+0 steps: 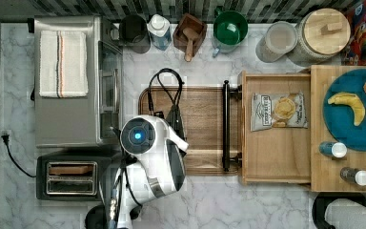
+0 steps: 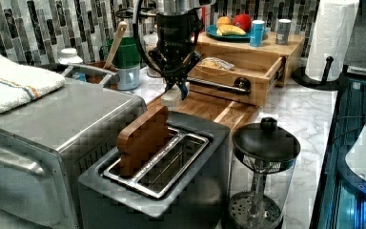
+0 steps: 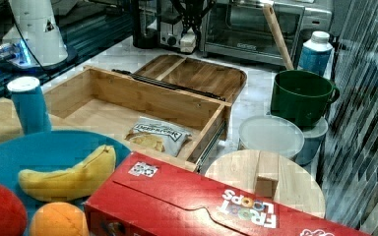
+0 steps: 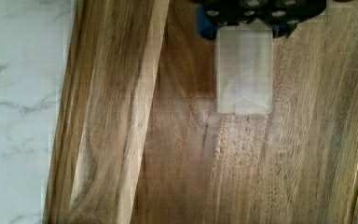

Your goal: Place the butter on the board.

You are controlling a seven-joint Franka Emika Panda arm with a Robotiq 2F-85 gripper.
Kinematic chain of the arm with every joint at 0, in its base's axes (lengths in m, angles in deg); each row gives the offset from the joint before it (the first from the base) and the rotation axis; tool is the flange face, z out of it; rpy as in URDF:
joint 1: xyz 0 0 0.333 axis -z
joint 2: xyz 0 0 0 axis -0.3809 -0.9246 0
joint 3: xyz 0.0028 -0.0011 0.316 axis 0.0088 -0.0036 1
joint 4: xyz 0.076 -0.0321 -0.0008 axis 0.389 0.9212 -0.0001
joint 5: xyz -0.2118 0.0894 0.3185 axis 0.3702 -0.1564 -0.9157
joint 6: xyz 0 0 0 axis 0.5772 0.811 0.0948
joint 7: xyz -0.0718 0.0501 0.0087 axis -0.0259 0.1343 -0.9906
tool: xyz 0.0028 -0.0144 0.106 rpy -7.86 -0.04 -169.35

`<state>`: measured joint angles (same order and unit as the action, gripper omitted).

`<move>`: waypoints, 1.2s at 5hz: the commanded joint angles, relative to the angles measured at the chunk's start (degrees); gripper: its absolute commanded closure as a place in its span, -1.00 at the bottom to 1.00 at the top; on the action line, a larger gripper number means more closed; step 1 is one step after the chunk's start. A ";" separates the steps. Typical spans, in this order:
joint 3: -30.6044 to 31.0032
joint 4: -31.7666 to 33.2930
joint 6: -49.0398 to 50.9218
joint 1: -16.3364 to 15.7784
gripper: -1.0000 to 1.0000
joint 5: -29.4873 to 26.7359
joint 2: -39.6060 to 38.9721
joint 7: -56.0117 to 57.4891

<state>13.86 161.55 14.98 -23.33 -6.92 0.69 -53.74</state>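
Gripper (image 2: 176, 90) pinched on the butter (image 4: 244, 70), fingers on its long sides at one end; block hangs just under the jaws, over the board (image 4: 177, 163). Looks light and soft under a slick wrapper, so squeeze gently. Beyond the gripper: the open drawer (image 1: 276, 157) with a chip bag (image 1: 279, 111).

Board (image 1: 205, 119) laid flat on counter (image 1: 219, 205), between toaster oven (image 1: 69, 81) at the top view's left and open drawer (image 1: 276, 143) at the top view's right. Toaster (image 1: 69, 179) set below toaster oven in the top view. Chip bag (image 1: 279, 110) lodged in drawer. Butter (image 2: 171, 97) held by gripper (image 2: 176, 89) above board's toaster-side end. Towel (image 1: 63, 63) laid on toaster oven.
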 commanded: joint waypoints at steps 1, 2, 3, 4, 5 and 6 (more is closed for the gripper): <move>1.49 1.94 -2.59 -1.81 1.00 -1.95 -1.91 -0.25; 1.42 2.79 -4.21 -1.63 1.00 -3.74 -3.26 2.02; 1.45 3.30 -5.23 -2.20 1.00 0.87 -4.37 -2.01; 1.51 3.45 -4.49 -1.87 1.00 -0.32 -4.02 -0.56; 1.55 2.67 -2.38 -1.76 1.00 -0.70 -3.81 -0.66; 1.89 3.06 -3.09 -1.08 -1.00 -1.15 -3.06 -0.28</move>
<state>14.39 167.48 15.06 -23.29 -6.67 -4.50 -53.65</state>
